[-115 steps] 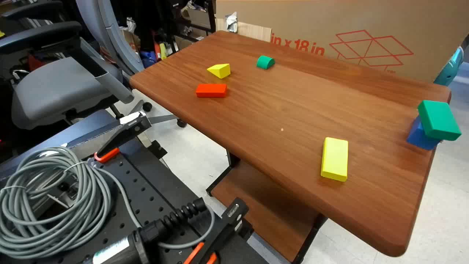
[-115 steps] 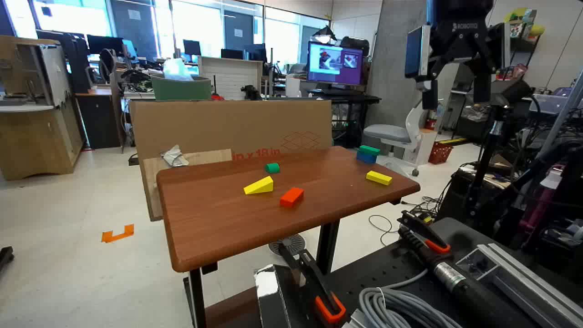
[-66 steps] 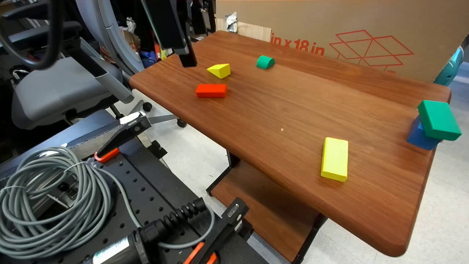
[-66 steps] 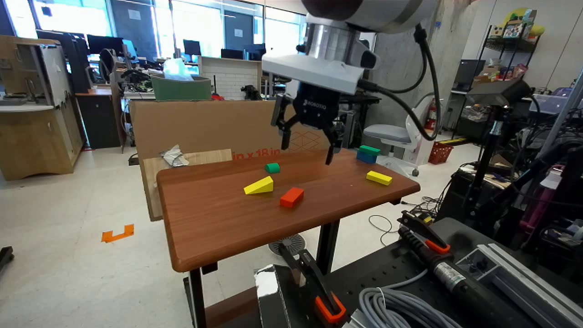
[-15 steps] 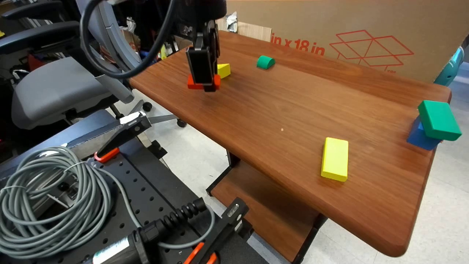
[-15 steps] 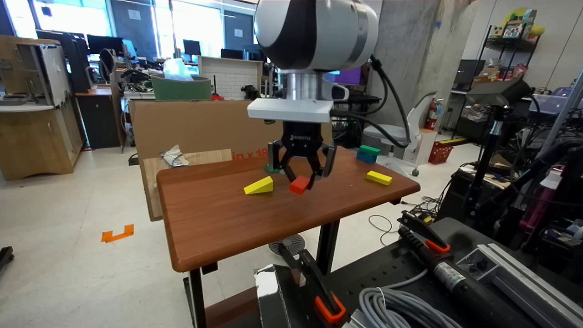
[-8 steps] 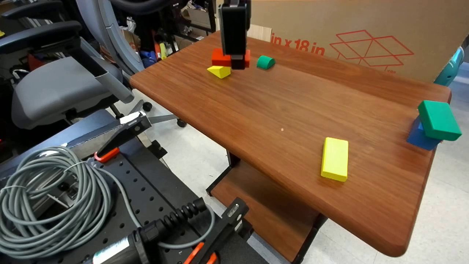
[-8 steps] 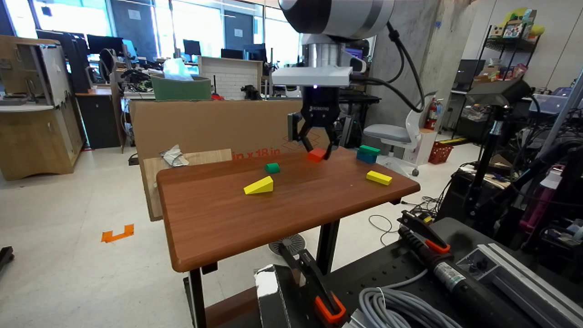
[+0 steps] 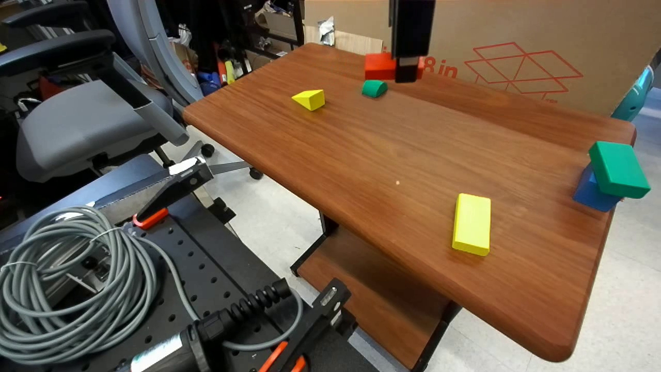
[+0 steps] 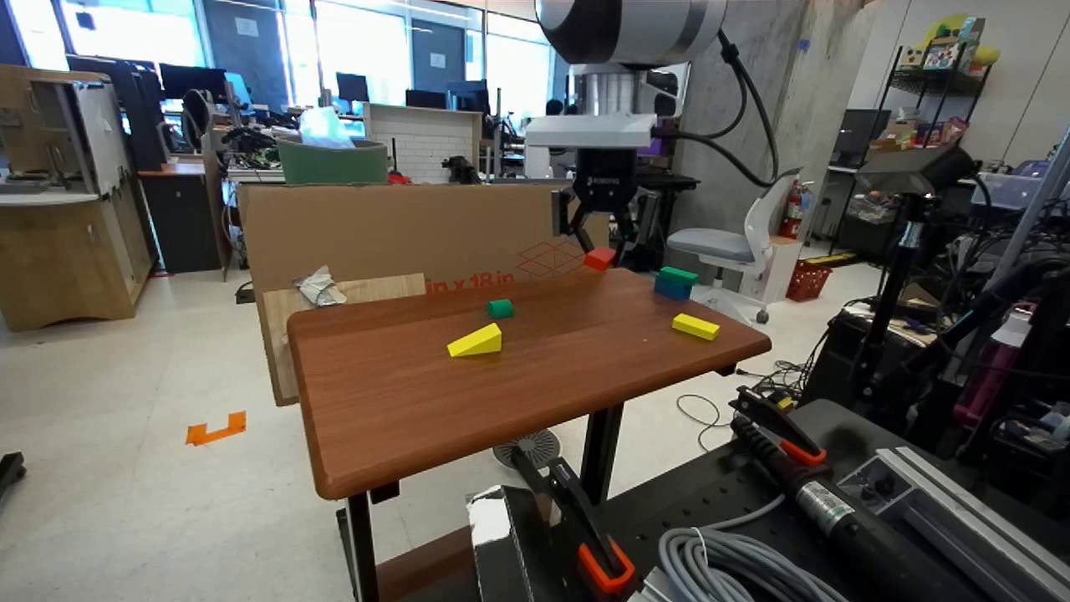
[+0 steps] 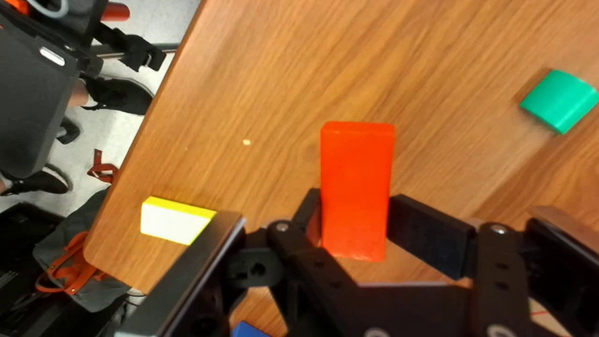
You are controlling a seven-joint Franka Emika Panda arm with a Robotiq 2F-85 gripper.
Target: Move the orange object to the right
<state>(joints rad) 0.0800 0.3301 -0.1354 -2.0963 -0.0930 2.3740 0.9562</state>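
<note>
1. In an exterior view, the orange block (image 9: pixel 379 67) hangs in the grip of the jaws, its middle hidden by the nearer jaw, both ends poking out. It shows by the far long edge of the desk (image 9: pixel 392 139), just over the half-round green block (image 9: pixel 374 88) as seen from here, its long axis at a slant to that edge.

2. In an exterior view, the orange block shows above the desk, near the far right corner and left of the flat green block (image 10: pixel 678 275), which sits on the blue block (image 10: pixel 672 290) at the right short edge. Going right, then, means heading toward those two.

3. In the wrist view, the jaws are narrow, clamped on the orange block's long sides, roughly square to its long axis. The right short edge lies toward the bottom, so I judge that moving right would run roughly along that axis. The yellow brick (image 11: pixel 173 220) lies near the front right corner; a set-down between the half-round green block and the two stacked blocks looks likeliest.
</note>
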